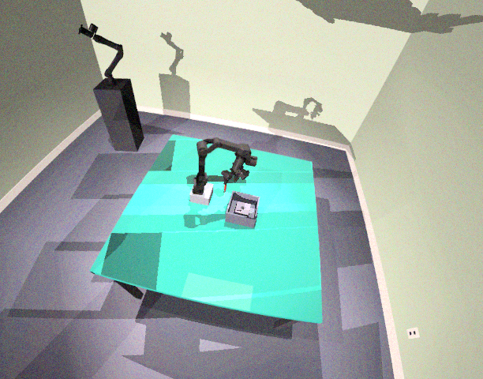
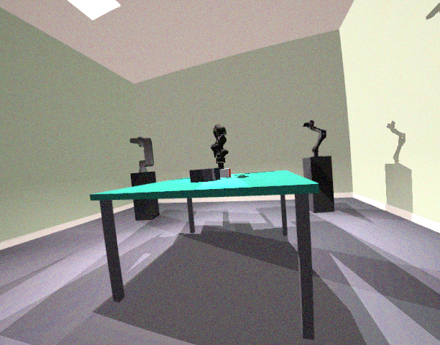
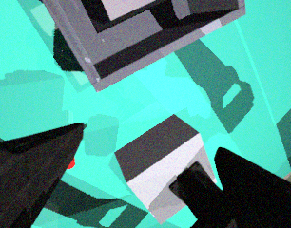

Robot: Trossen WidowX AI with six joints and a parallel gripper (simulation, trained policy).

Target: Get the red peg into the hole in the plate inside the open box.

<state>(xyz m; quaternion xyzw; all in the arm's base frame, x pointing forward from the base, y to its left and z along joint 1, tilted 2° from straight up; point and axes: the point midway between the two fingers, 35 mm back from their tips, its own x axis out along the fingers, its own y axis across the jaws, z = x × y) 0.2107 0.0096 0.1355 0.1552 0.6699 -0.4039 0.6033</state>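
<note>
The red peg stands upright on the table, between the arm's white base block and the open box. In the wrist view only a bit of the red peg shows beside the left finger, which hides the rest. My gripper is open and empty, above the table and higher than the peg. The peg is outside the gap between the fingers in the wrist view. The grey open box holds a pale plate with a dark hole visible in the top view.
The white base block of my arm stands beside the peg, on the side away from the box. The turquoise table carries them all. Another arm stands on a dark pedestal beyond the table.
</note>
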